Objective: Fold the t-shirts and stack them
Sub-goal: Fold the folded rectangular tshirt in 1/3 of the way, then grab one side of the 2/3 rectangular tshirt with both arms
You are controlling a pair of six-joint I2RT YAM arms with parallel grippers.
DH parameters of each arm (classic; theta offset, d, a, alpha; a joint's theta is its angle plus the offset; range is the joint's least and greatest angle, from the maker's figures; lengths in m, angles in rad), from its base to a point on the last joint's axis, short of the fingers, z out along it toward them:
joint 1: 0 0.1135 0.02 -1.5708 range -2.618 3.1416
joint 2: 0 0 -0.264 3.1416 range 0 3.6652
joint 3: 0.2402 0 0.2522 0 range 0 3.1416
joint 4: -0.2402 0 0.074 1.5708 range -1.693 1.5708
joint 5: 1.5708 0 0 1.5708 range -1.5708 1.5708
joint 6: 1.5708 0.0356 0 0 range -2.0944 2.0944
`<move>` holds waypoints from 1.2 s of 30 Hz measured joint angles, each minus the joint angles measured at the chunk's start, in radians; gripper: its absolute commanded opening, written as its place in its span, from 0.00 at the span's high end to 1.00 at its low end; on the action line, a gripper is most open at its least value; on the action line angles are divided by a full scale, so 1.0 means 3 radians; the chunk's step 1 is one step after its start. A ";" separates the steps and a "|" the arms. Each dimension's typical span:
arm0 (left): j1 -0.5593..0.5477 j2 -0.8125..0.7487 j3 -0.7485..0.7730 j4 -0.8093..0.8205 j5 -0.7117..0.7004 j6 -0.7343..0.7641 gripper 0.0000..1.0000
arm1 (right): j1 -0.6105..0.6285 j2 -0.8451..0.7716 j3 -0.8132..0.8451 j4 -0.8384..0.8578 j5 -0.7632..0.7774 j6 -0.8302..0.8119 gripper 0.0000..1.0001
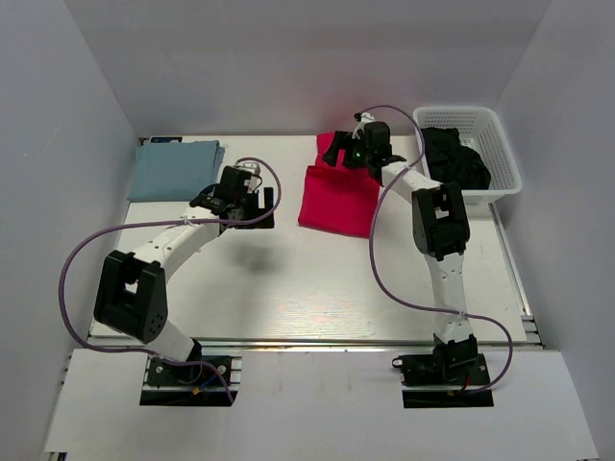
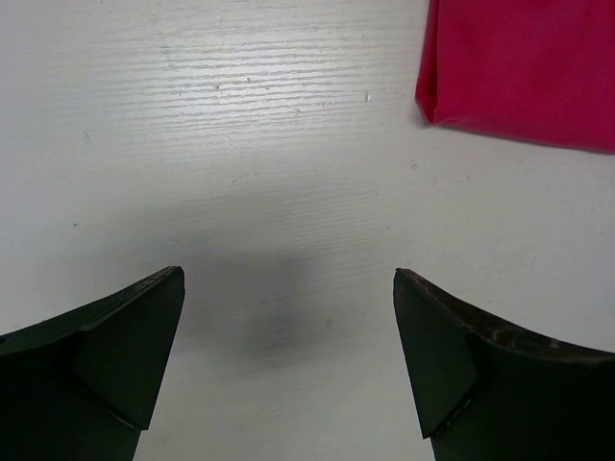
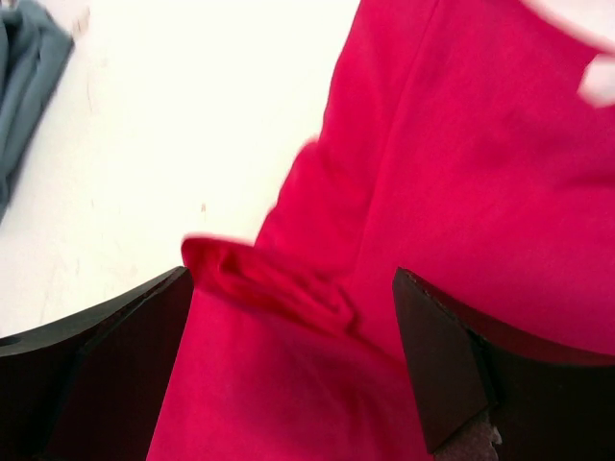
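Folding is the step in hand, I judge. The red t-shirt point(image 1: 338, 197) lies partly folded just left of the basket point(image 1: 506, 154), and the blue-grey t-shirt point(image 1: 175, 170) sits folded far left of it. My right gripper point(image 3: 288, 279), arm stretched forward, hangs spread wide over the red cloth's bunched edge, gripping nothing. Next I should pinch that edge. My left gripper point(image 2: 288, 283), equally spread and bare, hovers over the table point(image 1: 317, 288).
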 measured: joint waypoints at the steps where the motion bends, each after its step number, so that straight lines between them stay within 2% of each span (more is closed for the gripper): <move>1: -0.0001 0.0003 0.0001 -0.0001 -0.0003 0.0000 0.00 | -0.0013 0.0023 0.0081 -0.0004 0.0013 0.0005 0.10; 4: -0.0022 0.0050 0.0032 -0.0008 -0.0006 -0.0001 0.00 | -0.0057 -0.0004 0.0120 -0.0027 0.0032 0.0023 0.10; 7: -0.0045 0.0203 0.0156 -0.0001 0.0076 0.0013 0.00 | -0.0089 -0.0186 -0.0122 -0.0070 0.0046 0.0027 0.10; 12: -0.0062 0.0637 0.0403 0.0203 0.0421 0.0057 0.02 | -0.0161 -0.0966 -0.1090 -0.0231 0.0058 0.0055 0.10; 19: -0.0093 0.1294 0.0787 0.0516 0.0999 0.0089 0.17 | -0.0315 -0.1957 -0.2148 -0.0407 -0.0001 0.0139 0.10; 22: -0.0123 0.1582 0.0996 0.0612 0.1143 0.0093 0.20 | -0.0403 -0.2041 -0.2370 -0.0459 -0.0125 0.0196 0.10; 23: -0.0135 0.1649 0.1035 0.0632 0.1171 0.0092 0.26 | -0.0430 -0.2041 -0.2448 -0.0472 -0.0172 0.0226 0.10; 31: -0.0230 0.1887 0.1160 0.0645 0.1211 0.0089 0.48 | -0.0558 -0.1855 -0.2766 -0.0521 -0.0662 0.0423 0.10; 36: -0.0268 0.1895 0.1164 0.0584 0.1188 0.0102 0.65 | -0.0565 -0.1792 -0.2819 -0.0345 -0.0926 0.0516 0.18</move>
